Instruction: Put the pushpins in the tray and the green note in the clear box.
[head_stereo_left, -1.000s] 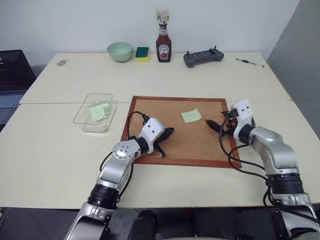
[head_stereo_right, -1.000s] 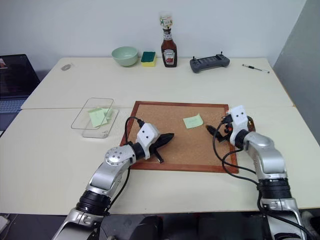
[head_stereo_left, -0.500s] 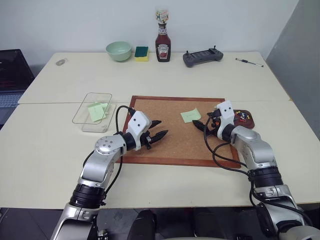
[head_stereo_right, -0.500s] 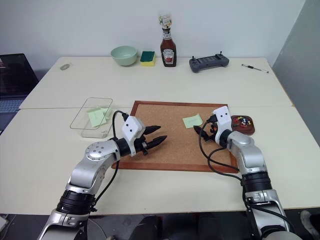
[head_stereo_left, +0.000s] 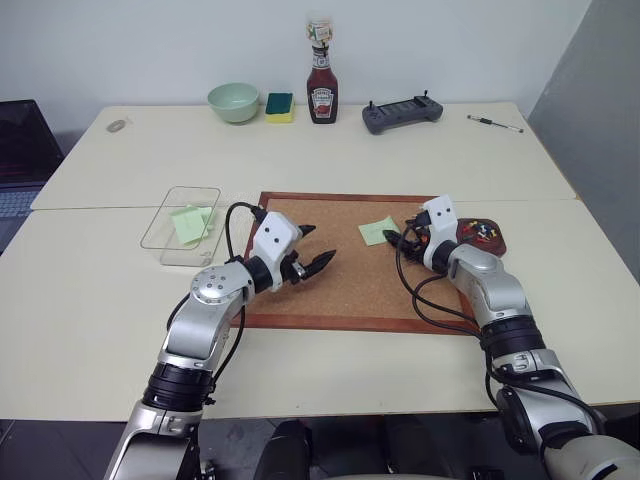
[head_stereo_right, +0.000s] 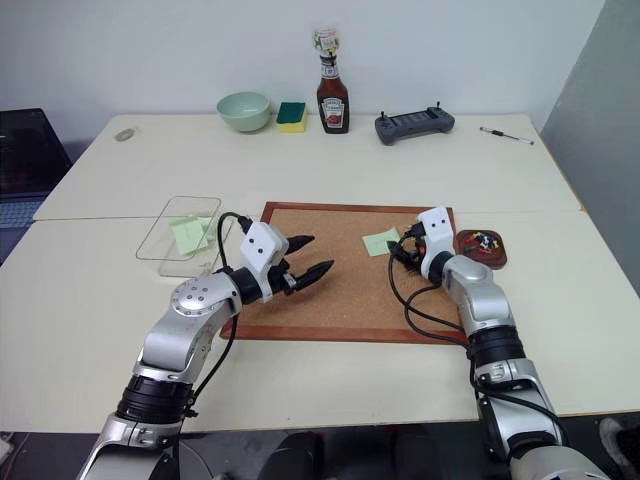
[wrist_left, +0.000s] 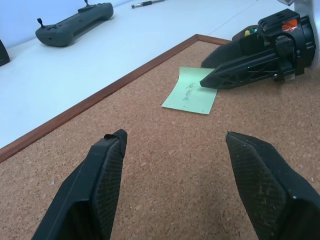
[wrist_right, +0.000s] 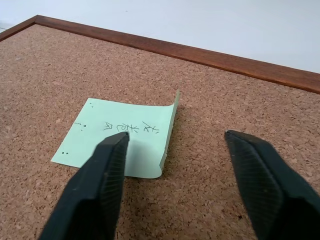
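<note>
Corkboard (head_stereo_left: 352, 262) carries the green note (head_stereo_left: 378, 231) near its far edge, one side curling up. Right gripper (wrist_right: 172, 150) hangs low over the note with fingers apart, one finger (wrist_right: 102, 172) above the paper. Left gripper (head_stereo_left: 313, 247), jaws spread and empty, hovers over the board's left part. Tray (head_stereo_left: 488, 238) with pushpins (head_stereo_left: 482, 230) lies just off the board's right edge; clear box (head_stereo_left: 183, 225), off its left edge, holds another note.

the left gripper (head_stereo_left: 316, 248) has lifted off the corkboard (head_stereo_left: 350, 290) and its fingers have spread apart. the right gripper (wrist_right: 172, 150) has closed in on the green note (head_stereo_left: 378, 231) from its 3 o'clock side, fingers narrowing.
</note>
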